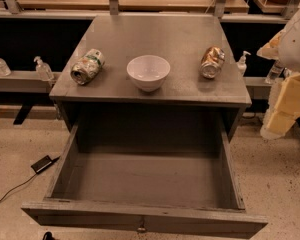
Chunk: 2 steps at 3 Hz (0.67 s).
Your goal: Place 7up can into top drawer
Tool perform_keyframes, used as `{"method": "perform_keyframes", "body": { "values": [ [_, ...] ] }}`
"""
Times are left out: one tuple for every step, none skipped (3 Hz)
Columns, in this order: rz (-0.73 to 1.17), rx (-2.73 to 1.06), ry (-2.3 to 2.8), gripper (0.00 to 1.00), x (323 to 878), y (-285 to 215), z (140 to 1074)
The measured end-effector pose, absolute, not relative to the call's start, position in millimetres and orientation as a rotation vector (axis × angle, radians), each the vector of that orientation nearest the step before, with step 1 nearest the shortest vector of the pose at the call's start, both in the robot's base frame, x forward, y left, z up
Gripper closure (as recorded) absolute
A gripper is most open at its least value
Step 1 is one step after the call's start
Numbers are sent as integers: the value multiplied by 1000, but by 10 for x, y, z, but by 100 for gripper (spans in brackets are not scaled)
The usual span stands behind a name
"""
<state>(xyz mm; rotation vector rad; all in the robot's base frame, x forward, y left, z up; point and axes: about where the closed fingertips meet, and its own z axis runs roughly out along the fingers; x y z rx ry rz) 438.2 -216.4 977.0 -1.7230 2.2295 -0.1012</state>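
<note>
The 7up can, silver-white with green markings and dented, lies on its side at the left of the grey cabinet top, its round end facing front-left. The top drawer below is pulled wide open and holds nothing; a small metal knob sits at the centre of its front panel. My gripper hangs with the white and yellowish arm at the right edge of the view. It is off the cabinet's right side, far from the can, and holds nothing that I can see.
A white bowl stands at the middle front of the cabinet top. An orange-bronze dented can lies at its right. Pump bottles stand on ledges either side. A black adapter with cable lies on the floor at the left.
</note>
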Motion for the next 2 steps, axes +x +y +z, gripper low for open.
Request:
{"method": "perform_keyframes", "body": {
  "values": [
    [-101,-1723,2229,0,4382,-2164,9771],
    [-111,-1820,2131,0,4484,-1990,9824]
  ]
}}
